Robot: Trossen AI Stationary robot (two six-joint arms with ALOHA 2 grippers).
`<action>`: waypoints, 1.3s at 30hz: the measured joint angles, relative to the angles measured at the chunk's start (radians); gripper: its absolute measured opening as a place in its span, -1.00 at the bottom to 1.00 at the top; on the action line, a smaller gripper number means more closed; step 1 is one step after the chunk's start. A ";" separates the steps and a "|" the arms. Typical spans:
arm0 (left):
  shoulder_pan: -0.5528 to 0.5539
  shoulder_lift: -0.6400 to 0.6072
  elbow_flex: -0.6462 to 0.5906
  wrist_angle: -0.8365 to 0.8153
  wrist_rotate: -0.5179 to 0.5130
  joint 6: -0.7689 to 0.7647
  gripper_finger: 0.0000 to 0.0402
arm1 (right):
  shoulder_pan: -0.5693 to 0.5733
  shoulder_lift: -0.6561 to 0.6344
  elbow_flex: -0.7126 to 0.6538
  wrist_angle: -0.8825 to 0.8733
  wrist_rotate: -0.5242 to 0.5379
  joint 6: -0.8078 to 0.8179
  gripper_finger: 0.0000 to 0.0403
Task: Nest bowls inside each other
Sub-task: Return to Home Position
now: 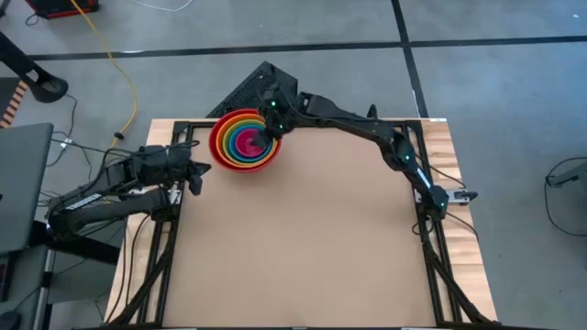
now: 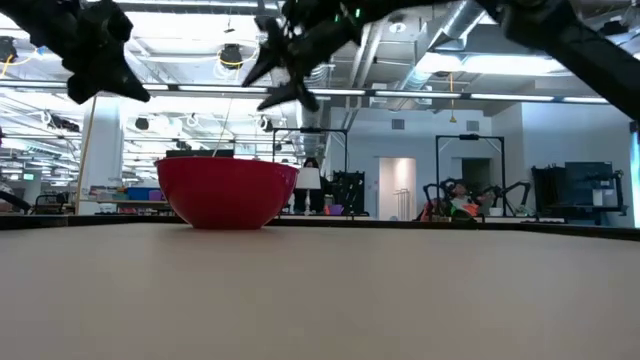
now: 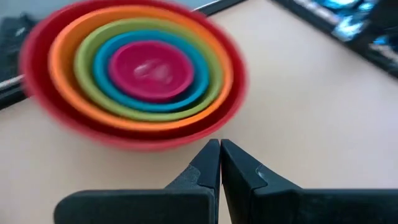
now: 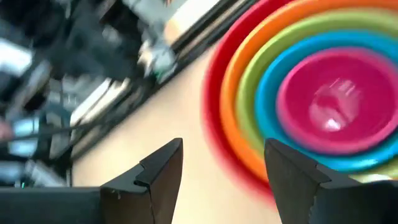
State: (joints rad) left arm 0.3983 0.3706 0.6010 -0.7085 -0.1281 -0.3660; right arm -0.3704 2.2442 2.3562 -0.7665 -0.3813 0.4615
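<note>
The bowls (image 1: 244, 140) stand nested at the table's far left: red outermost, then orange, lime green, blue, and the small pink one (image 3: 149, 68) in the middle. The red bowl (image 2: 227, 190) rests by its base on the table. My right gripper (image 1: 268, 128) hangs open above the stack's right rim, clear of it in the low view (image 2: 285, 75). Nothing is between its fingers (image 4: 224, 148). My left gripper (image 1: 200, 174) is shut and empty near the table's left edge, just short of the stack (image 3: 220, 144).
A dark slanted object (image 1: 261, 82) lies just past the table's far edge, behind the bowls. Black frame rails run along the table's left and right edges. The bare tan tabletop (image 1: 312, 238) stretches from the centre to the near edge.
</note>
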 joint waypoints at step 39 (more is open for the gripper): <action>-0.350 -0.023 -0.157 0.583 0.216 -0.029 -1.00 | 0.393 -1.147 -1.182 0.250 0.391 -0.215 0.14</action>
State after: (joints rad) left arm 0.0479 0.3474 0.4438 -0.1253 0.0879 -0.3954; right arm 0.0227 1.0972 1.1737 -0.5161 0.0101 0.2470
